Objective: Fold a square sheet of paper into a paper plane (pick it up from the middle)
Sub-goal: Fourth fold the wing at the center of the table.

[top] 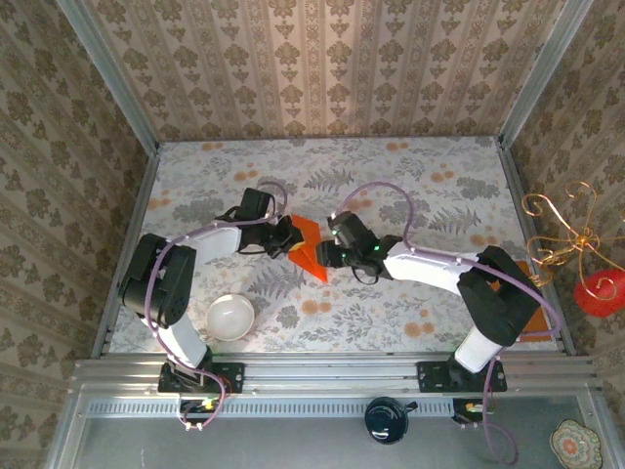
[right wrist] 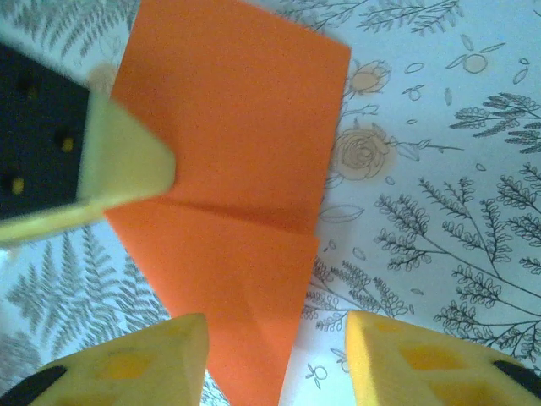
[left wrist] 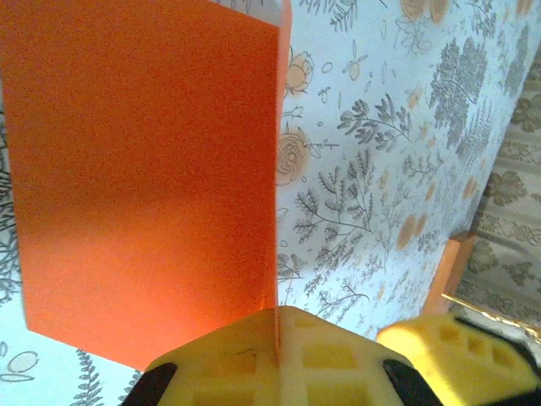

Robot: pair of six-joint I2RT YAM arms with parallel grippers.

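Mid-fold stage, seen from above and from both wrists. The square sheet of paper (right wrist: 237,127) sits at the middle of the tabletop (top: 410,195), between your two arms. It carries a centre crease and angled folds that taper it to a point. One part lies flat and another rises from the crease as a standing flap. Your left end effector (left wrist: 277,330) is clenched on the lower edge of that upright flap, with the paper pinched between its yellow fingers. Your right end effector (right wrist: 275,351) is released: its fingers stand apart, and the sheet's pointed corner lies loose between them. Judged from this, the nose folds are already made. A narrow pointed dart with a centre crease has formed, so the wing folds are left for you.
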